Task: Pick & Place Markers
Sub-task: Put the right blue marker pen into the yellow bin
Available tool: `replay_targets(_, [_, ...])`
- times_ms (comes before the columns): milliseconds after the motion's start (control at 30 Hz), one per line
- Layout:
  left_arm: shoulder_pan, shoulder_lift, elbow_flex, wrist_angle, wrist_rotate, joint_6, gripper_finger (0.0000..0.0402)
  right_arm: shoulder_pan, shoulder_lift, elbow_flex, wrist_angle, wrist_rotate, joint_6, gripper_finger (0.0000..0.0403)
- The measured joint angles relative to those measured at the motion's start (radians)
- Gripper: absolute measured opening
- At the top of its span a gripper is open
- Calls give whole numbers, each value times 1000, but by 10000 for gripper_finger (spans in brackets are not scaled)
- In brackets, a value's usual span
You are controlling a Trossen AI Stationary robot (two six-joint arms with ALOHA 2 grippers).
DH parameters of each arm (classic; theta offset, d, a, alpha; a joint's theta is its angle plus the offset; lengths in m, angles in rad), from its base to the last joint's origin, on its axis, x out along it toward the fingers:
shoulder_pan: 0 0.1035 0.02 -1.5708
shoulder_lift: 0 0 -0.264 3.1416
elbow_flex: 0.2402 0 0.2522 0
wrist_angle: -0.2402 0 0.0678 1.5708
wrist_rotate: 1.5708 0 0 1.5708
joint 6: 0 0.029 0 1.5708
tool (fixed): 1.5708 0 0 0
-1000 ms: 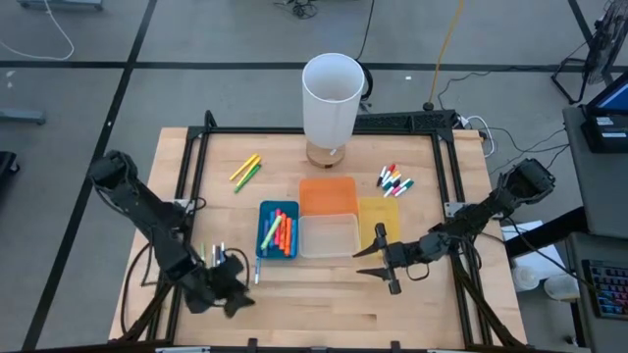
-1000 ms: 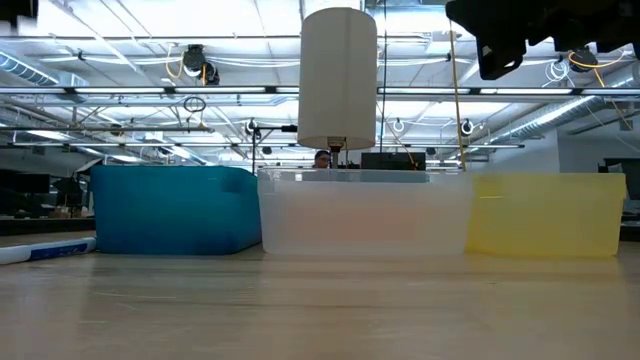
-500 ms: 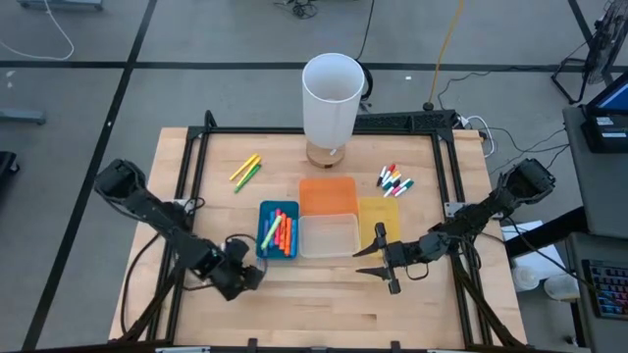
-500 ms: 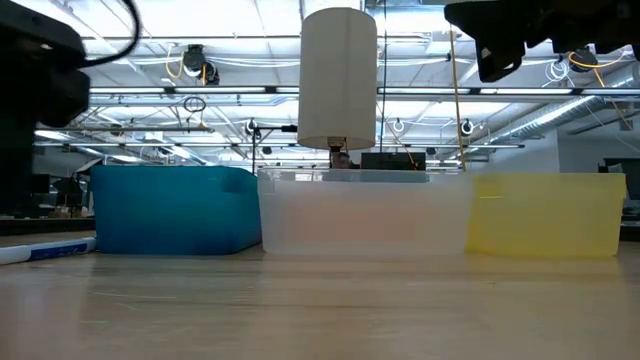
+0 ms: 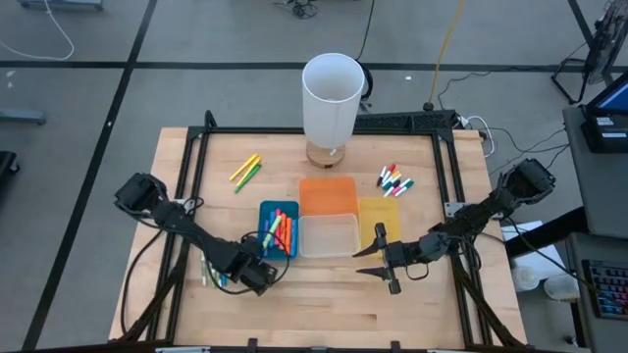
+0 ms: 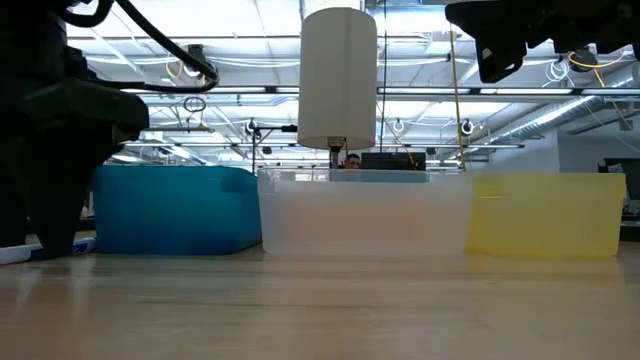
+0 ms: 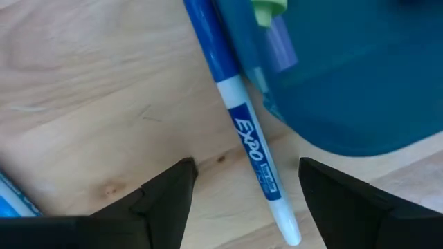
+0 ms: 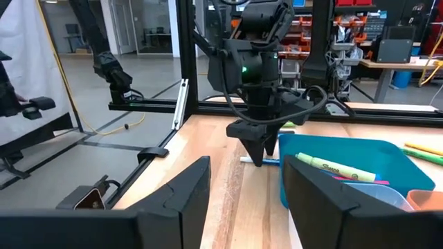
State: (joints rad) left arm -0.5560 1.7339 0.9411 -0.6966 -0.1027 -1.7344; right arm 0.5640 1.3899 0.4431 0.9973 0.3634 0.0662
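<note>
Dark jointed arms, black cables, tapered fingers

So in the overhead shot four bins cluster mid-frame, one holding a bunch of markers. A tall cylinder stands above them toward the top. Two markers lie upper left of the bins, a small bunch upper right. The left gripper sits just below-left of the bins over one marker; the right gripper sits lower right.

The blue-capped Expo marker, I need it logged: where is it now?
In the left wrist view, the Expo marker lies on the wooden table beside the blue bin, under the open left gripper.
</note>
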Motion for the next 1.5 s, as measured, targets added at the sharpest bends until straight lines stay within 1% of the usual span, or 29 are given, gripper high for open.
replay_targets(167, [5, 25, -1, -10, -9, -16, 269, 0, 0, 0, -7, 0, 0, 165])
replay_targets(400, [-3, 27, -2, -32, -17, -129, 269, 0, 0, 0, -8, 0, 1, 164])
replay_targets(467, [-4, 27, -3, -36, -3, -125, 267, 0, 0, 0, -8, 0, 1, 163])
replay_targets(533, [-5, 28, -3, -41, 10, -115, 255, 0, 0, 0, -8, 0, 1, 162])
replay_targets(633, [-16, 29, -4, -59, 9, -109, 213, 0, 0, 0, -8, 0, 1, 160])
replay_targets(867, [-22, 29, -6, -100, 9, -107, 66, 0, 0, 0, -8, 0, 1, 160])
replay_targets(967, [-38, 29, -6, -105, 5, -93, 24, 0, 0, 0, -8, 0, 1, 160])
replay_targets(1200, [-119, 9, -7, -172, -43, -151, 28, 0, 0, 0, -8, 0, 1, 160])
replay_targets(1367, [-194, -80, -11, -270, -69, -210, 24, -1, 0, 0, -8, 0, 1, 160])
replay_targets(1433, [-219, -123, -1, -280, -82, -224, 23, -2, 0, 0, -7, 1, 0, 160])
replay_targets(1500, [-246, -157, 11, -302, -140, -223, 23, -2, 0, 0, -8, 1, -1, 160])
